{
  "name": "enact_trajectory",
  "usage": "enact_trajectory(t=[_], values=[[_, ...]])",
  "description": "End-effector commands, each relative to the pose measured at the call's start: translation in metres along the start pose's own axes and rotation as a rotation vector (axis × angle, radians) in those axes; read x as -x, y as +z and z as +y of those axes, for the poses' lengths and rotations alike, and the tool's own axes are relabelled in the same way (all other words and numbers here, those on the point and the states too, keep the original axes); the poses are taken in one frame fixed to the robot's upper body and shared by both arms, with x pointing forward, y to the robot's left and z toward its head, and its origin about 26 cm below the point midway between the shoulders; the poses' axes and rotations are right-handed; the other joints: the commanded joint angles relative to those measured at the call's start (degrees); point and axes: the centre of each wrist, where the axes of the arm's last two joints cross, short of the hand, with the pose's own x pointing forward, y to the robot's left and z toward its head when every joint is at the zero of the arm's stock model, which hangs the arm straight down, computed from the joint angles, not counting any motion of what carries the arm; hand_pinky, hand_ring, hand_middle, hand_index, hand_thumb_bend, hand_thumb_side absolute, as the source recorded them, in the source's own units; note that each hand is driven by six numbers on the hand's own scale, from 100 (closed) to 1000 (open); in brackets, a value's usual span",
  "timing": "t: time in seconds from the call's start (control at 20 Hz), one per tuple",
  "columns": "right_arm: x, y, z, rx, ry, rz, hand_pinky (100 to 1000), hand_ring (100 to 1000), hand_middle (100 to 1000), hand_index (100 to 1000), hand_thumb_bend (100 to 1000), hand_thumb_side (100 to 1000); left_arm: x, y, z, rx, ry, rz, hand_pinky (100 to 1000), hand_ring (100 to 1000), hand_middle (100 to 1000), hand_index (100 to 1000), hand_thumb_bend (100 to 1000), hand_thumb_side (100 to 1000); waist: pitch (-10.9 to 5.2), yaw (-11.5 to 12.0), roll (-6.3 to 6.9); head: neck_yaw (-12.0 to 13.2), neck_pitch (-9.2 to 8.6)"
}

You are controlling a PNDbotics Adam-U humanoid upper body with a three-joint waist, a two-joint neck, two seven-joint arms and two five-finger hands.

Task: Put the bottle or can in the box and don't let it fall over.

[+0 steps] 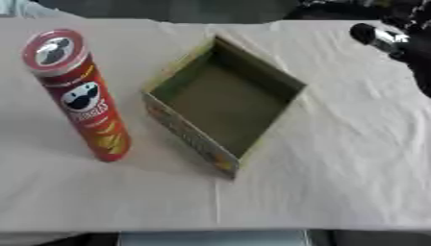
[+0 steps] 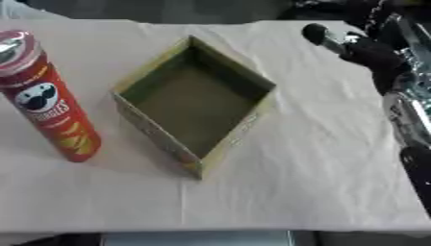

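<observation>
Both eye views show the right hand [image 2: 370,53], up right of the box [image 1: 223,103]; I cannot tell its grasp. Left of the box, the red can [image 1: 80,96] stands upright on the cloth [image 1: 336,168].

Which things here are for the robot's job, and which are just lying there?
For the job:
red can, standing upright left of the box
open box, nothing inside
right hand, at the upper right

Just there:
white cloth covering the table
</observation>
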Motion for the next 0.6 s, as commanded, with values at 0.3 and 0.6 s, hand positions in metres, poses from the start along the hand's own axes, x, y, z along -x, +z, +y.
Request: enact_trajectory(t=[0.3, 0.6], values=[[-0.010, -0.001, -0.002, -0.009, 0.028, -0.027, 968, 947, 947, 1000, 804, 209, -0.008, -0.010, -0.007, 0.129, -0.044, 0.002, 889, 1000, 1000, 965, 656, 402, -0.68, -0.16, 0.06, 0.33, 0.38], [-0.009, -0.002, -0.001, -0.012, 0.025, -0.026, 969, 947, 946, 1000, 808, 211, -0.003, -0.010, -0.013, 0.241, -0.043, 0.013, 890, 1000, 1000, 960, 659, 412, -0.66, -0.20, 0.06, 0.37, 0.38]])
